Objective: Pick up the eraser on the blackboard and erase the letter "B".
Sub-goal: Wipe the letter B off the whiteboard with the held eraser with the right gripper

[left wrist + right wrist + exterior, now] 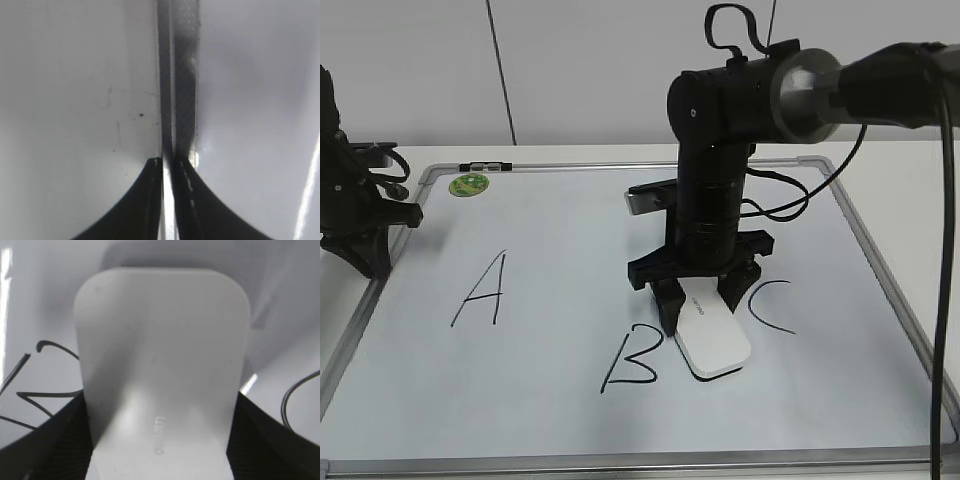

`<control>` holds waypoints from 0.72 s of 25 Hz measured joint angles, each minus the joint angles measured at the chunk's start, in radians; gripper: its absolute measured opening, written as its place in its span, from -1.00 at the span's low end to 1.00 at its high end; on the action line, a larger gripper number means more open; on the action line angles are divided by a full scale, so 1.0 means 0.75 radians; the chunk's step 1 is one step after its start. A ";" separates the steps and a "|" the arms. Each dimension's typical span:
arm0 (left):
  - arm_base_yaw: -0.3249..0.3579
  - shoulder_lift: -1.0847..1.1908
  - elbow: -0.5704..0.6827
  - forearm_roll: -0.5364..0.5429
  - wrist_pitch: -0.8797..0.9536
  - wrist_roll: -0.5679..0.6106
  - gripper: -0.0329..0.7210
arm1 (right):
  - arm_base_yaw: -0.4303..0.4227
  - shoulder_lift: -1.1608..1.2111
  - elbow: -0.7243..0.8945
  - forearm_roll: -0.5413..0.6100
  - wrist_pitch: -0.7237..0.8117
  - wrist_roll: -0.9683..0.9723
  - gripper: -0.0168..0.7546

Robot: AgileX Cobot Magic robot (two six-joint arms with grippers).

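The white eraser (715, 345) lies on the blackboard (560, 230) between the black letter "B" (628, 362) and the "C" (770, 305). My right gripper (702, 310) points down with a finger pressed against each long side of the eraser. In the right wrist view the eraser (160, 355) fills the space between the fingers (160, 410), with strokes of the "B" (30, 395) to its left. My left gripper (370, 258) is shut and empty over the board's left frame (182, 75), its tips (168, 162) together.
A black "A" (480, 290) is drawn left of the "B". A round green magnet (469, 184) sits at the board's far left corner. The board's metal frame (880, 270) runs along the right side. Cables hang from the right arm.
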 joint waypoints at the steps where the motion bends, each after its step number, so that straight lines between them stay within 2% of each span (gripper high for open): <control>1: 0.000 0.000 0.000 0.000 0.000 0.000 -0.77 | 0.000 0.006 -0.002 0.003 0.003 -0.002 0.41; 6: 0.000 0.000 0.000 0.000 0.000 0.000 -0.77 | 0.012 0.012 -0.008 -0.004 0.008 -0.006 0.41; 18: 0.003 0.000 0.000 0.002 0.000 0.000 -0.77 | 0.146 0.015 -0.012 -0.054 -0.032 -0.031 0.40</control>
